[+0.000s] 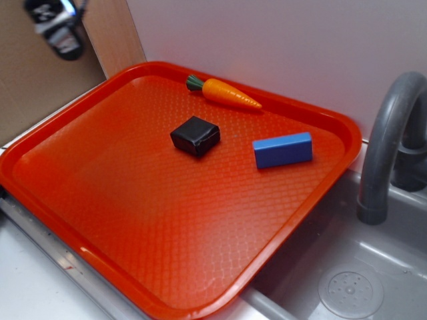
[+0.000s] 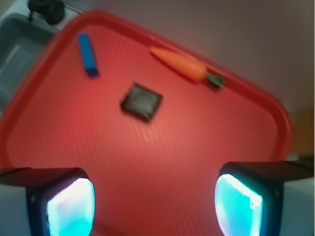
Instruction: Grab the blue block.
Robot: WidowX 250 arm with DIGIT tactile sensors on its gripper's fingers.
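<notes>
Across most of both frames, tray (image 1: 80,200): red, textured, raised rim; it carries all three loose items.
Sink (image 1: 373,267): grey basin at lower right of the exterior view, its faucet (image 1: 387,147) arching just past the tray's right rim.
Gripper (image 2: 155,206): bottom of the wrist view, fingers (image 2: 69,209) set wide apart with nothing between them; in the exterior view only a blurred dark shape at upper left, well above the tray.
Carrot (image 1: 223,93): toy, lying along the far rim.
Blue block (image 1: 283,150): on the tray's right side, near the rim by the faucet, lying flat.
Black block (image 1: 195,136): mid-tray, between gripper and carrot.
Key relation: in the wrist view the blue block sits upper left, well apart from the jaws, long axis nearly up-down in frame. My judgement: the approach must travel right in the exterior view, passing the black block.
</notes>
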